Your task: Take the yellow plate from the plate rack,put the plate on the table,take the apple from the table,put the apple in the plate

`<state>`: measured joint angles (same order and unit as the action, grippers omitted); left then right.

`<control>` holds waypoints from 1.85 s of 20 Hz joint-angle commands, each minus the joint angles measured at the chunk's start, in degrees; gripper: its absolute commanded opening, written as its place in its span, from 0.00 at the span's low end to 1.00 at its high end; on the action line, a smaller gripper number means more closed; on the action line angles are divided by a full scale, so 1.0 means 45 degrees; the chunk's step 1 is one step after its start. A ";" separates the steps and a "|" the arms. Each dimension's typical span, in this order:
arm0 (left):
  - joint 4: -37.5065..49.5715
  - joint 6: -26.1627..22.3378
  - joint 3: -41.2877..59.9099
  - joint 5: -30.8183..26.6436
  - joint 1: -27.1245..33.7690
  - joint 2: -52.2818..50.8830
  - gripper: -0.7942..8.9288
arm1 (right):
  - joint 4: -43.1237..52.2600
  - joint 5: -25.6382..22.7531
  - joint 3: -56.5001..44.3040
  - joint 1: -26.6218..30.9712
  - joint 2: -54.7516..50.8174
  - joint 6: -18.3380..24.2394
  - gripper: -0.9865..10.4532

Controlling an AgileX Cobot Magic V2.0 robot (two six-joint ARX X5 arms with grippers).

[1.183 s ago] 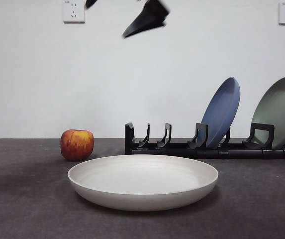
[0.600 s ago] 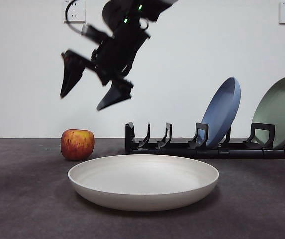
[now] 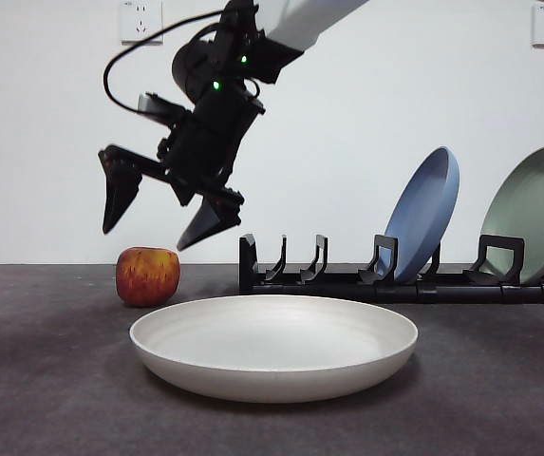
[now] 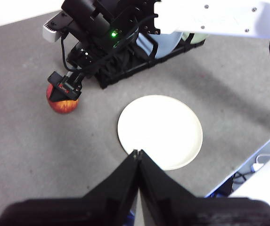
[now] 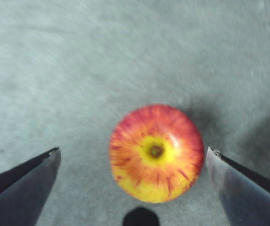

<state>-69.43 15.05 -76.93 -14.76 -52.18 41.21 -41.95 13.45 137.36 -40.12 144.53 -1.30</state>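
no readable writing anywhere. my right hand point(image 3: 160, 214) hangs wide open just above the apple point(image 3: 147, 275); my left hand point(image 4: 138, 162) is pinched closed, holding nothing.

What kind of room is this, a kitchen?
Probably a robot test bench, not a kitchen: a bare dark grey table against a plain white wall with sockets, holding a black plastic plate rack, a cream round plate and a red apple.

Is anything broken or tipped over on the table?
Nothing stands out. The yellow plate lies flat on the table, the apple sits whole beside it, and the blue plate and green plate lean in the plate rack.
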 commanded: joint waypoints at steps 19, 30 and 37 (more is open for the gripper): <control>-0.0393 -0.0165 0.0053 0.0039 -0.0010 -0.0272 0.07 | -0.0078 -0.0189 0.0034 -0.0015 0.0617 -0.0699 0.64; -0.0840 -0.0160 0.0053 0.0039 -0.0005 -0.0389 0.07 | -0.0078 -0.0219 0.0034 -0.0087 0.1010 -0.1292 0.60; -0.1049 -0.0165 0.0053 0.0039 -0.0005 -0.0413 0.07 | 0.0355 -0.0180 0.0034 -0.0097 0.1015 -0.1710 0.52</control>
<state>-74.24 14.63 -76.93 -14.61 -52.18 39.62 -40.62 11.60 137.78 -40.05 146.78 -8.36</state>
